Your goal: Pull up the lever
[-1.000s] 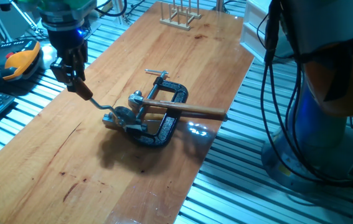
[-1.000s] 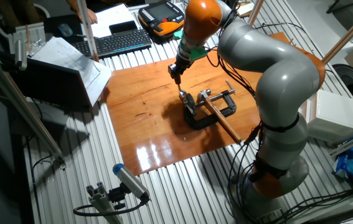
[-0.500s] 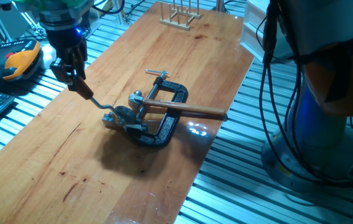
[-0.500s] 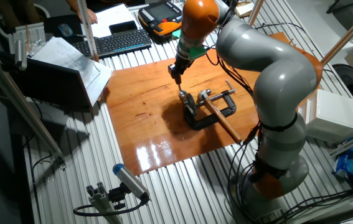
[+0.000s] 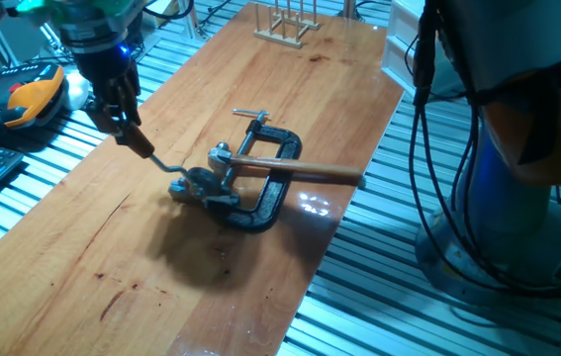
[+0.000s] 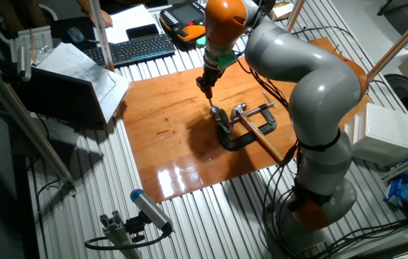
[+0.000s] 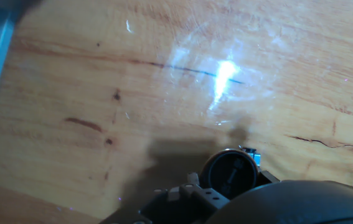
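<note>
The lever [image 5: 159, 161] is a thin bent silver arm that rises leftward from a silver mechanism [image 5: 201, 184]. It ends in a dark reddish-brown knob [image 5: 138, 144]. My gripper [image 5: 124, 129] comes down from above and is shut on that knob. In the other fixed view the gripper [image 6: 206, 89] sits just above the lever [image 6: 212, 106]. The hand view shows the wooden tabletop [image 7: 164, 93] and dark blurred parts at the bottom edge. The fingertips do not show there.
A black C-clamp [image 5: 265, 196] holds the mechanism on the wooden table [image 5: 82, 267]. A long straight brown rod [image 5: 300, 171] sticks out to the right to about the table edge. A small wooden rack [image 5: 285, 22] stands at the far end. A keyboard and a pendant [image 5: 33, 94] lie off the table at left.
The gripper has moved slightly right with the knob. The mechanism, clamp and rod have shifted slightly with it.
</note>
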`<state>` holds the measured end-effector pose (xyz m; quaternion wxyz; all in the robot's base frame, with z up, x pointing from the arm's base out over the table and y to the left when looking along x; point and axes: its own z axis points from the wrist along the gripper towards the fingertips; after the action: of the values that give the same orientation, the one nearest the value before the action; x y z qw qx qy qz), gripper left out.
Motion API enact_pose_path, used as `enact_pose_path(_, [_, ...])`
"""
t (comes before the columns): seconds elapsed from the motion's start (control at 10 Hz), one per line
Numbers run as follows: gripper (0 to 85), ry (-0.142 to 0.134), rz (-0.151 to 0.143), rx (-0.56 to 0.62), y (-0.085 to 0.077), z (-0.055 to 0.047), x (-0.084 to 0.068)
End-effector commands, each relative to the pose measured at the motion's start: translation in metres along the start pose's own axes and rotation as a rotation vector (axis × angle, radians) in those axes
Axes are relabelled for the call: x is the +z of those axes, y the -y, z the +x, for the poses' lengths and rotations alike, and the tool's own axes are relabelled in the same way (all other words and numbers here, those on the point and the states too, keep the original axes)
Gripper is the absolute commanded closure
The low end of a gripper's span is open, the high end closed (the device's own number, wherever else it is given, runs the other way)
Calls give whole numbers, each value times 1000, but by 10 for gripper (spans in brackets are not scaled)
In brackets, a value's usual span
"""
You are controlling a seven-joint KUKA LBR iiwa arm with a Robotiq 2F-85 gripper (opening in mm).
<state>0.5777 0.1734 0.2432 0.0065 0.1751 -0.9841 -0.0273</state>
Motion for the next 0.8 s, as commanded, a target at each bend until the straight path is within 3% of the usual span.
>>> enact_pose_path(0.0, [850,-5,3,-9,4,3,1])
enact_pose_path(0.4, [850,-5,-4,-3,3,2,-1])
enact_pose_path(0.7, [850,-6,-3,3,2,-6,-4])
